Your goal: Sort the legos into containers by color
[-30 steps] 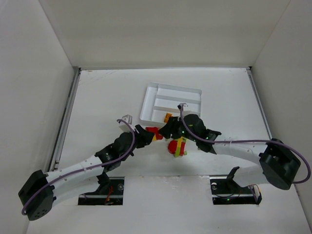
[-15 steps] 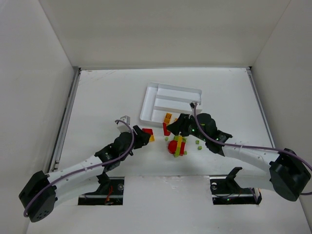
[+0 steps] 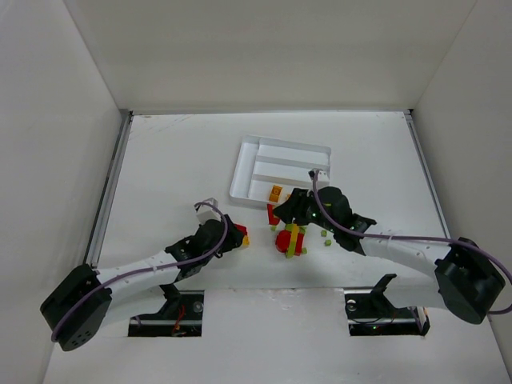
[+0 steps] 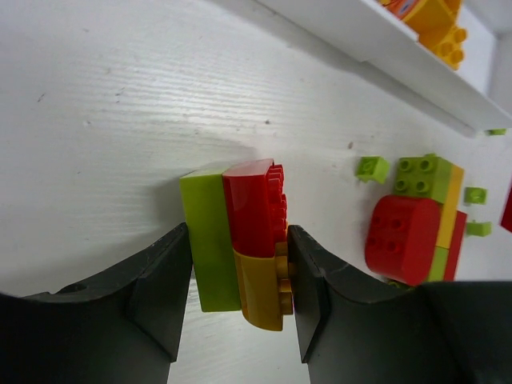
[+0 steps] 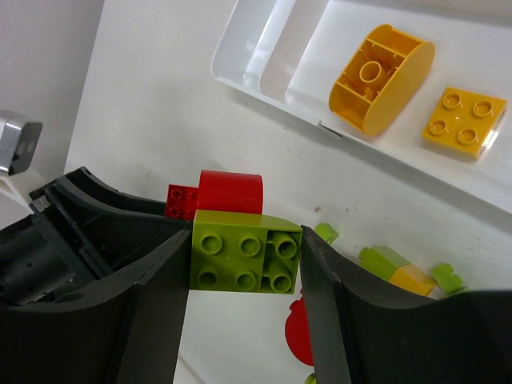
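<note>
Around: mixed brick clump [image 4: 412, 228] and lime studs [image 4: 373, 168] loose on the table beside the tray [image 3: 248, 152], which holds two yellow-orange bricks [image 5: 381, 77] | left pincer [image 4: 238, 268] clenched on green-red-orange stack [image 4: 248, 216] | right pincer [image 5: 244, 268] grips lime brick [image 5: 244, 250], red brick [image 5: 230, 192] just behind | white table [image 3: 160, 160], white walls [image 3: 48, 120]

Our left gripper [image 4: 238, 276] clamps a clump of 3 plastic bricks [image 4: 244, 228]: lime green, red, yellow-orange. Right of it we see a red, green and orange brick stack [image 4: 412, 228], a tiny lime green stud [image 4: 372, 168] nearby, and yellow-orange bricks [image 4: 432, 16] in the white plastic tray [image 4: 360, 32]
</note>
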`<state>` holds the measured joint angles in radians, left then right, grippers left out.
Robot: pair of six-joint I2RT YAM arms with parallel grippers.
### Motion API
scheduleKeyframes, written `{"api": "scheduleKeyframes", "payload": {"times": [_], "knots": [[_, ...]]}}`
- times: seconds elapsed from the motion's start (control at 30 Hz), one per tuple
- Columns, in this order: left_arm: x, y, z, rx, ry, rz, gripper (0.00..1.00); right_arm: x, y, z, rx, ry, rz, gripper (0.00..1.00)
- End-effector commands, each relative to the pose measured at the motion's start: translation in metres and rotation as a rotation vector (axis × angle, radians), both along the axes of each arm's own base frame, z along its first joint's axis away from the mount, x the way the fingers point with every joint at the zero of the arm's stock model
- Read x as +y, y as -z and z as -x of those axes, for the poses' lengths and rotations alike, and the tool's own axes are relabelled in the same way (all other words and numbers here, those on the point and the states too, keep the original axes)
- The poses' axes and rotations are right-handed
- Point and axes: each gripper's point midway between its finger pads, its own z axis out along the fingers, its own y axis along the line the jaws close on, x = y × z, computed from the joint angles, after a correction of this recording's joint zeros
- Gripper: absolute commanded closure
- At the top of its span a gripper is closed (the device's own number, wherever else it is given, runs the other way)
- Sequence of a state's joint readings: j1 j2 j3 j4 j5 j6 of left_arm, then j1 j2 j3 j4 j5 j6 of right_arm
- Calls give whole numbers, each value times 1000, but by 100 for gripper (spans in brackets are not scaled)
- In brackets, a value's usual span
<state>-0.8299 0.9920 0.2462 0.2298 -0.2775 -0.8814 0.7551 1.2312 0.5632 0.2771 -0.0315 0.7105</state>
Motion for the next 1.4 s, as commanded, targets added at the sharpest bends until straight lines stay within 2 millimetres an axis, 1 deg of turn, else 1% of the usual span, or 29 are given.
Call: {"api": "scheduleKeyframes", "payload": {"times": [0.0, 0.03, 0.07, 0.2, 0.3, 0.4, 0.5, 0.57, 0.7, 0.8, 1.0, 1.1, 1.17, 1.27, 1.37], "knots": [[6, 0, -4, -9, -41, -34, 62, 8, -16, -6, -58, -1, -28, 54], [7, 1, -4, -8, -42, -43, 55, 9, -16, -6, -57, -4, -27, 54], [8, 1, -3, -8, -43, -45, 50, 10, -16, -6, -58, -6, -26, 54], [11, -6, -5, -21, -54, -22, 38, 13, -17, -6, -59, -11, -28, 54], [13, -21, -5, -40, -55, -3, 30, 14, -21, -7, -65, -13, -32, 54], [16, -42, -6, -77, -57, 20, 27, 15, -27, -8, -76, -13, -43, 54], [20, -65, -8, -114, -62, 40, 27, 18, -33, -10, -84, -16, -54, 54], [20, -81, -10, -139, -77, 82, 31, 22, -37, -9, -82, -21, -71, 54], [3, -118, -14, -196, -93, 252, 33, 33, -51, -7, -81, -41, -142, 54], [-14, -138, -18, -223, -102, 404, 33, 42, -65, -5, -73, -58, -216, 54], [-36, -164, -30, -301, -99, 622, 36, 57, -86, 1, -25, -91, -377, 54], [-38, -171, -33, -330, -99, 669, 36, 64, -93, 6, 11, -118, -457, 54], [-40, -175, -35, -338, -94, 691, 36, 68, -94, 9, 36, -143, -493, 54], [-44, -176, -36, -340, -83, 701, 39, 74, -91, 8, 73, -157, -536, 54], [-44, -177, -36, -347, -81, 716, 47, 78, -88, 9, 102, -165, -561, 54]]}}
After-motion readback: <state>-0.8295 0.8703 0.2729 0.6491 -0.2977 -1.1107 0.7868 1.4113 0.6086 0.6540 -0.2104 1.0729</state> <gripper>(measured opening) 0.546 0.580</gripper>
